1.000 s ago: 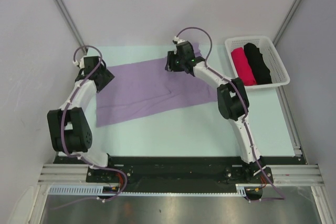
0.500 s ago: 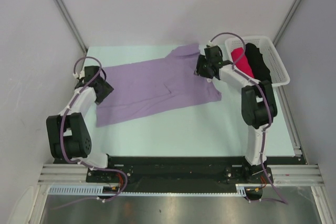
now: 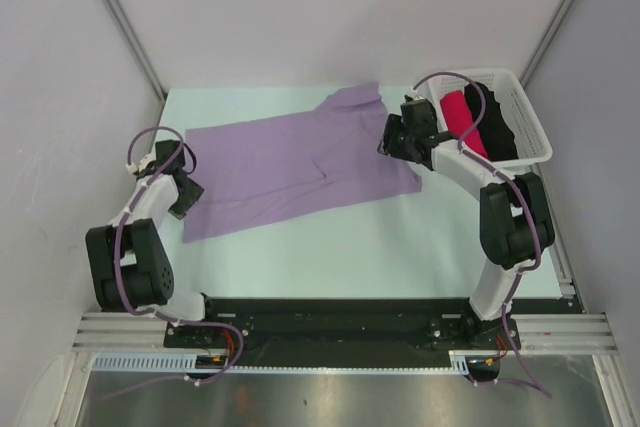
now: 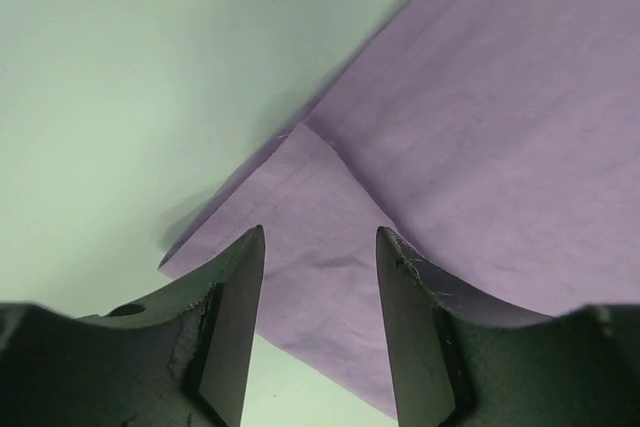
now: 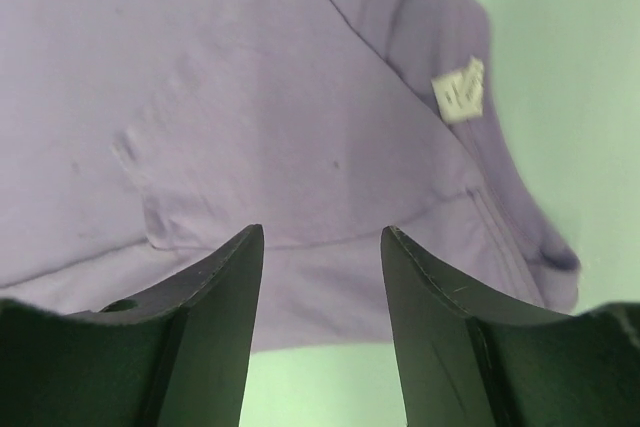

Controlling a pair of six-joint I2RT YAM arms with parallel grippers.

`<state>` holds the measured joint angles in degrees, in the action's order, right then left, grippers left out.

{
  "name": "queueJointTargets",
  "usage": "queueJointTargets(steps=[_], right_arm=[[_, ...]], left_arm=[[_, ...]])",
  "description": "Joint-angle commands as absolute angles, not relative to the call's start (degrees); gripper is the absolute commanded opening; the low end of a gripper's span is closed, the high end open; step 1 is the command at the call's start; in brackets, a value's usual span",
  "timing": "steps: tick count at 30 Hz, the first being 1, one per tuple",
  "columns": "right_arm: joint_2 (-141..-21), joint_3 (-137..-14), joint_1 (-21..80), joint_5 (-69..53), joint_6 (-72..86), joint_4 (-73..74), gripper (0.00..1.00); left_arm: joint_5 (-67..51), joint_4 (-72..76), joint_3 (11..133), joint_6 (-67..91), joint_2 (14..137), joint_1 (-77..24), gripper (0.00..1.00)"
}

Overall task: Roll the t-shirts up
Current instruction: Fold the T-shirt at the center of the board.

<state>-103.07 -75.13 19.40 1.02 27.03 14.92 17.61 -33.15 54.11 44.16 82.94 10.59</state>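
Reading this as laying-out: the plain lavender cloth t-shirt (image 3: pixel 300 167) lies flat on the pale green bench (image 3: pixel 330 247), far of centre. Left fingers (image 4: pixel 232 307) gape over its near-left corner, right fingers (image 5: pixel 215 307) over its right edge, both empty. Next I must pinch an edge to begin rolling.

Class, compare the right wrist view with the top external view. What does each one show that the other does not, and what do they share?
Only the right wrist view shows the small white label sewn on the lavender t-shirt. Only the top external view shows the white basket holding a red roll and a black roll, the left gripper near the shirt's near-left corner, and the shirt's whole outline. Both show the shirt spread on the pale table and the right gripper, jaws open, over the shirt's right part.
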Motion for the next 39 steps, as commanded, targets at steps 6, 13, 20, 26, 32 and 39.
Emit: queueJointTargets(steps=[6,13,20,26,32,39], right_arm=[[-116.43,-90.51,20.56,2.72,13.20,10.89,0.48],[-125.93,-101.24,21.09,3.86,8.00,15.99,0.46],[-129.19,-103.53,21.71,6.41,6.07,15.56,0.46],[-132.18,-106.61,21.45,6.33,4.49,16.00,0.47],[-134.12,-108.19,20.57,5.98,3.43,16.00,0.47],[-134.91,-108.02,19.86,3.52,3.78,16.52,0.43]], left_arm=[[22.14,-32.96,56.34,46.50,91.49,10.99,0.51],[23.38,-32.35,58.09,45.97,94.57,10.99,0.51],[24.17,-32.78,58.97,46.14,96.24,10.90,0.50],[24.96,-32.96,58.62,46.58,96.68,10.99,0.46],[25.31,-32.78,58.54,46.67,97.03,10.99,0.43],[25.49,-32.87,58.62,46.67,97.03,10.99,0.38]])
